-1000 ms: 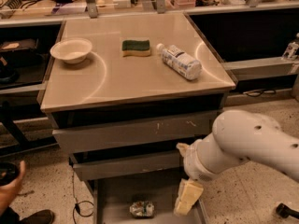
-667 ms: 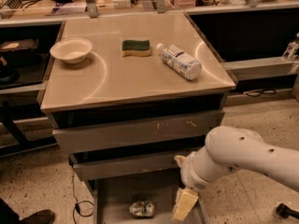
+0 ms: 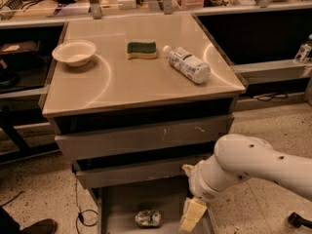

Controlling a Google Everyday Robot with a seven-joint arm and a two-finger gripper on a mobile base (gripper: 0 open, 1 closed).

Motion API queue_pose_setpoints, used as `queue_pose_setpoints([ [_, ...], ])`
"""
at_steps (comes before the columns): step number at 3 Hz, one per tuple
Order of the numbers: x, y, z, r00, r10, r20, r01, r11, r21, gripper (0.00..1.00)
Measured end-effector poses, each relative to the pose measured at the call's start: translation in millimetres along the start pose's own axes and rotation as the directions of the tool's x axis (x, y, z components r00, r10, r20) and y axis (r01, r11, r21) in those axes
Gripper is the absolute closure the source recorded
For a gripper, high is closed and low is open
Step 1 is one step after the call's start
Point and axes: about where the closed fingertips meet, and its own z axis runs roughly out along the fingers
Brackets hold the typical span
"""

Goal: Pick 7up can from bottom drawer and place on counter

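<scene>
7up can [image 3: 148, 218], shiny metal, in bottom drawer [image 3: 122, 203], gripper [image 3: 193, 215] beside

My gripper [image 3: 193, 215], pale cream-yellow, hangs over the grey drawer [image 3: 122, 206], beside the silvery can [image 3: 148, 218] with green marks. My arm [image 3: 243, 167] is white with small dark dots. The counter [image 3: 146, 87] is shiny beige. On it are a white bowl [image 3: 74, 52], a green-and-yellow sponge [image 3: 142, 49] and a clear bottle [image 3: 189, 64] with a white-blue label. The floor [image 3: 39, 199] is speckled tan.
</scene>
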Motion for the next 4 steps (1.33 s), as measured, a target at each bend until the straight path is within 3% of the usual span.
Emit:
queue_pose_setpoints([
  [1, 9, -2, 42, 0.999, -0.006, 0.040, 0.007, 0.9996, -0.027, 0.00],
  [2, 24, -27, 107, 0.995, -0.018, 0.100, 0.021, 0.9992, -0.033, 0.00],
  [3, 40, -44, 166, 0.988, 0.021, 0.150, -0.008, 0.9963, -0.085, 0.00],
  [4, 51, -27, 209, 0.982, 0.076, 0.173, -0.048, 0.9856, -0.162, 0.00],
])
